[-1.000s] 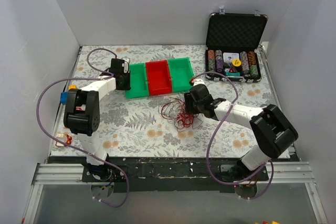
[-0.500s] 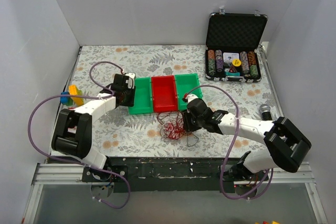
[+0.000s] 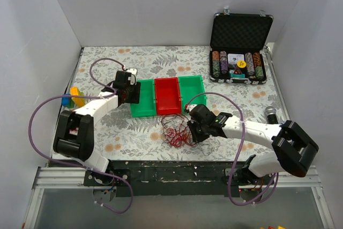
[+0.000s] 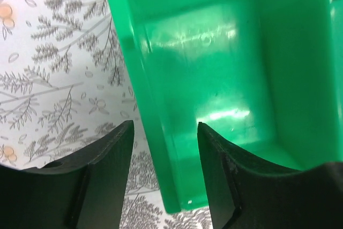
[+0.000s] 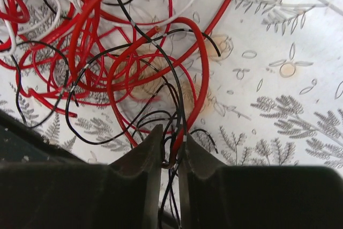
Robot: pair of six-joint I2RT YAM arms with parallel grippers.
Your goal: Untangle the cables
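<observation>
My left arm (image 3: 97, 106) and right arm (image 3: 252, 128) carry white link shells and black joint housings. A purple hose (image 3: 31, 124) loops along each. My fingers (image 4: 104, 172) are matte black, wedge-shaped, with stepped inner faces

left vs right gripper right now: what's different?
Left gripper jaws stand apart, straddling a wall of the leftmost green bin; clamping unclear. Right gripper jaws are nearly together, pinching red and black strands of the cables. Left works at the bins, right at the tangle nearer the arm bases. Both have black jaws.
</observation>
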